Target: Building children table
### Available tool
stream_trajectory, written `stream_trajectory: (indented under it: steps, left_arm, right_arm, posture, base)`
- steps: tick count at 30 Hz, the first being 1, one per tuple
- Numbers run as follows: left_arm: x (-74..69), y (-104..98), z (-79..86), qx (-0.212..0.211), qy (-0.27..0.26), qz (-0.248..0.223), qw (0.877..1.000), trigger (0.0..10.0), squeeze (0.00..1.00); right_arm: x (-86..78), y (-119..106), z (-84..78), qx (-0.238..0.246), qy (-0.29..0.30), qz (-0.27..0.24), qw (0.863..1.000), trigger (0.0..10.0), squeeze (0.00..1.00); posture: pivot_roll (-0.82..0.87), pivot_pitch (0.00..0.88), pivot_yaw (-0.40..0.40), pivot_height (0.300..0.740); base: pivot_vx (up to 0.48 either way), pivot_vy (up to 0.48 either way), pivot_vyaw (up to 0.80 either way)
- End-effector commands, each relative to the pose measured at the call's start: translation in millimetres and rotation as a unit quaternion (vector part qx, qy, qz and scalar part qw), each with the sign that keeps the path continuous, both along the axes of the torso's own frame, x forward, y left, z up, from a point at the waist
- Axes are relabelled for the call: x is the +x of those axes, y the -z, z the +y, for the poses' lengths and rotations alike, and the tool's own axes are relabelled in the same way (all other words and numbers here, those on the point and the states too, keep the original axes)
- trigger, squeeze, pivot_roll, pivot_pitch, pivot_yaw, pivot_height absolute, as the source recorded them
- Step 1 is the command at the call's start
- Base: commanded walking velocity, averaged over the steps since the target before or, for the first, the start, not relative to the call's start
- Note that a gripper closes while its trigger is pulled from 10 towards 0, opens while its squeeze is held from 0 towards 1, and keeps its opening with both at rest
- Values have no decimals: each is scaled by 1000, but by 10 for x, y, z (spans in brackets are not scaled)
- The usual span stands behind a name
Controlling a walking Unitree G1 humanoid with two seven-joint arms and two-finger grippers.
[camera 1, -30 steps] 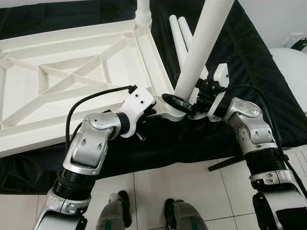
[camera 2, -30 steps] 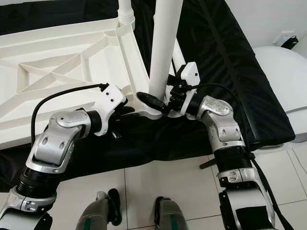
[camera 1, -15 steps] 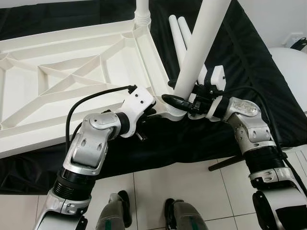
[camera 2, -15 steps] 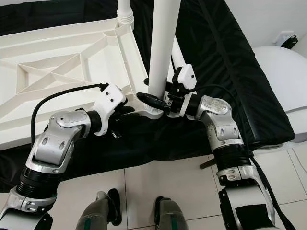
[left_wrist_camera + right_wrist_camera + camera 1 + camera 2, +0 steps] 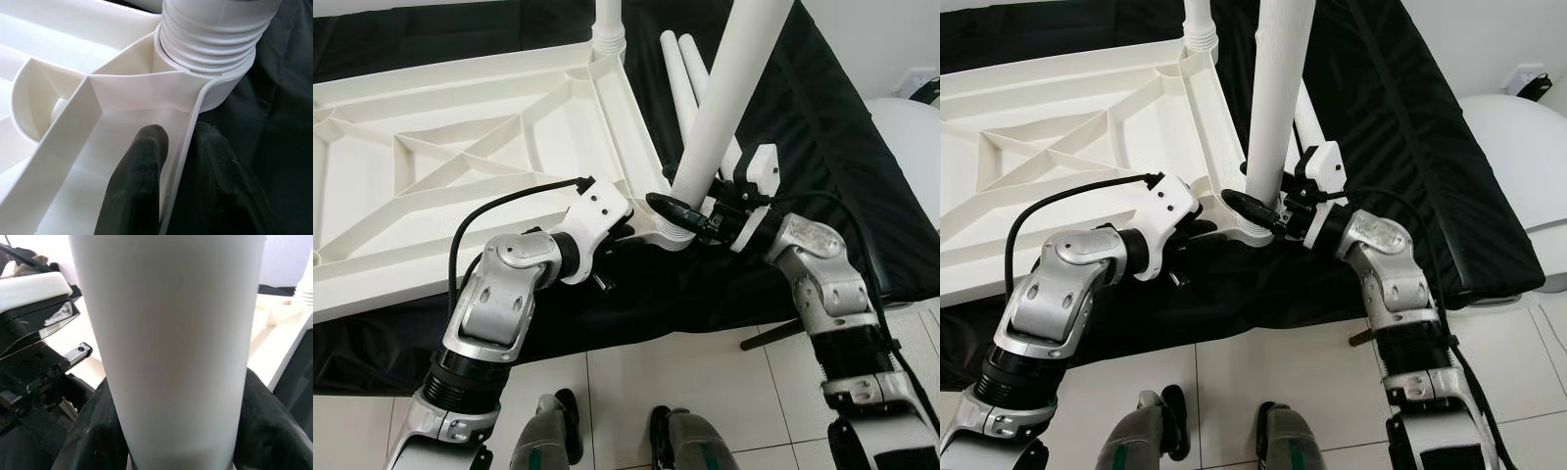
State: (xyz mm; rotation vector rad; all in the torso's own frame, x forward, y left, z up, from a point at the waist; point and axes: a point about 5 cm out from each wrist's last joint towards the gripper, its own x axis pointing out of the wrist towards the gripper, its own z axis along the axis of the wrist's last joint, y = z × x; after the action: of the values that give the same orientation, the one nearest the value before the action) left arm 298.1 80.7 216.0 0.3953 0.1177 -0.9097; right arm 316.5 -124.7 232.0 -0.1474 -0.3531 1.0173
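The white table top [image 5: 460, 166] lies upside down on a black cloth, ribs facing up. A white leg [image 5: 724, 108] stands tilted in the near right corner socket, and its threaded end [image 5: 210, 34] sits in the socket ring. My right gripper [image 5: 690, 213] is shut around the base of this leg [image 5: 171, 347]. My left gripper [image 5: 625, 227] is shut on the table top's rim [image 5: 188, 132] just beside that socket, one finger [image 5: 137, 186] inside the rim and the other outside. A second leg [image 5: 608, 24] stands in the far corner socket.
Two loose white legs [image 5: 680, 69] lie on the black cloth behind the held leg. A white rounded object [image 5: 911, 127] stands at the right. A black rod [image 5: 773, 333] sticks out from under the cloth onto the tiled floor near my feet.
My right wrist and forearm have shifted a little lower around the leg, which stays in its socket with a slightly changed tilt. The left arm has not moved.
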Motion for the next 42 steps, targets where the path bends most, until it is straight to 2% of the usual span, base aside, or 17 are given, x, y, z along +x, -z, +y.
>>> stream_trajectory:
  steps: [1, 7, 18, 20, 28, 38, 42]
  left_arm:
    - [45, 23, 71, -20, -70, -10, 997, 10000, 0]
    - [46, 19, 76, -21, -73, -10, 997, 10000, 0]
    - [45, 16, 80, -21, -75, -9, 997, 10000, 0]
    - [50, 12, 83, -21, -76, -9, 997, 10000, 0]
    - [55, 6, 85, -22, -77, -9, 997, 10000, 0]
    - [57, 0, 84, -23, -77, -9, 997, 10000, 0]
    - [59, -6, 79, -24, -77, -8, 997, 10000, 0]
  right_arm:
    - [-81, 43, 77, 34, -15, 19, 999, 10000, 0]
    - [-172, 35, 137, 60, 20, 21, 998, 10000, 0]
    - [-259, 68, 211, 72, 52, 22, 996, 10000, 0]
    - [-314, 96, 262, 83, 77, 26, 993, 10000, 0]
    - [-367, 125, 338, 102, 137, 34, 985, 10000, 0]
    - [-415, 151, 455, 117, 180, 43, 976, 10000, 0]
    - [-449, 192, 566, 134, 227, 55, 963, 10000, 0]
  posture:
    - [-18, 256, -33, 740]
    - [-19, 260, -34, 740]
    - [-20, 265, -33, 740]
    - [-18, 269, -33, 740]
    - [-18, 270, -33, 740]
    - [-18, 271, -34, 740]
    - [-16, 272, -32, 740]
  base:
    - [0, 0, 0]
    - [0, 0, 0]
    - [0, 0, 0]
    - [0, 0, 0]
    - [0, 0, 0]
    - [0, 0, 0]
    - [0, 0, 0]
